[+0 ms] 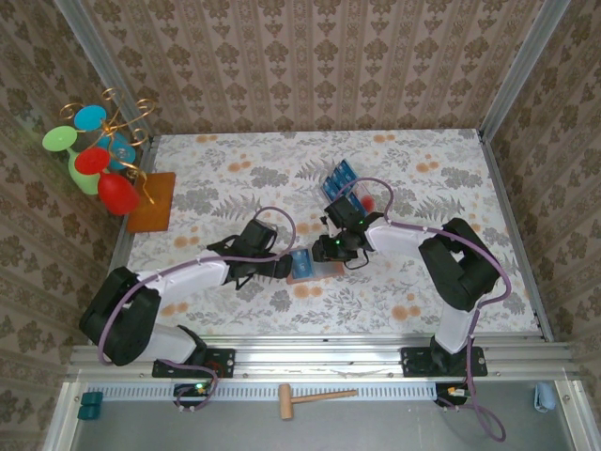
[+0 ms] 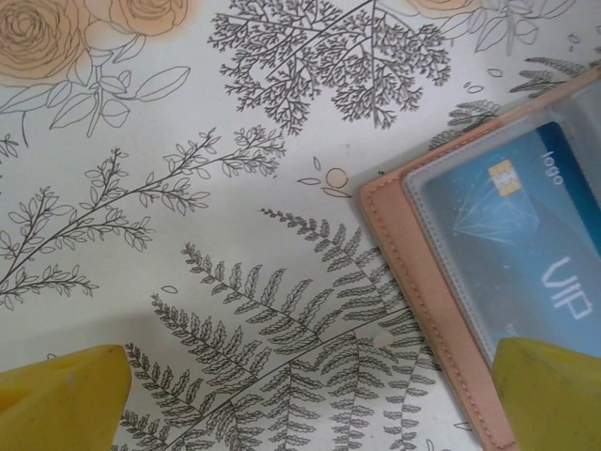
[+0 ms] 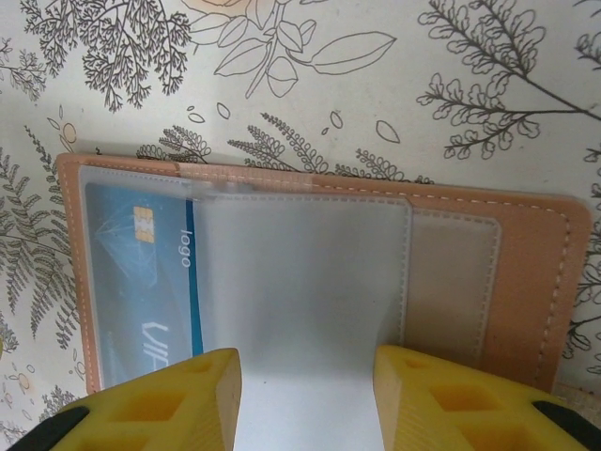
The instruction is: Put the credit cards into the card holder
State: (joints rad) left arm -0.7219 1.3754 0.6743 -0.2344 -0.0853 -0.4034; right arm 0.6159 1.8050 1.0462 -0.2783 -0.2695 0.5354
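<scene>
Bearing card holder (image 1: 302,268), floral cloth (image 1: 441,178), wallpapered rm (image 1: 310,66)

A floral tablecloth (image 3: 376,85) spreads under the fingers (image 3: 150,404). Just beyond them sits a clear tray with a red dot (image 1: 371,203). Far off to their left, an orange-brown mat (image 1: 153,202) lies beside a gold stand of coloured glasses (image 1: 101,155). Behind them, off the cloth, rests a wooden mallet (image 1: 315,398).

A tan leather-like folding card holder (image 3: 526,282) lies open on the floral tablecloth (image 3: 488,94), with a bright-blue chip card (image 3: 131,272) in its left sleeve. The right gripper (image 3: 308,399), yellow fingers (image 3: 160,404) apart, sits over its frosted plastic flap (image 3: 300,272).
</scene>
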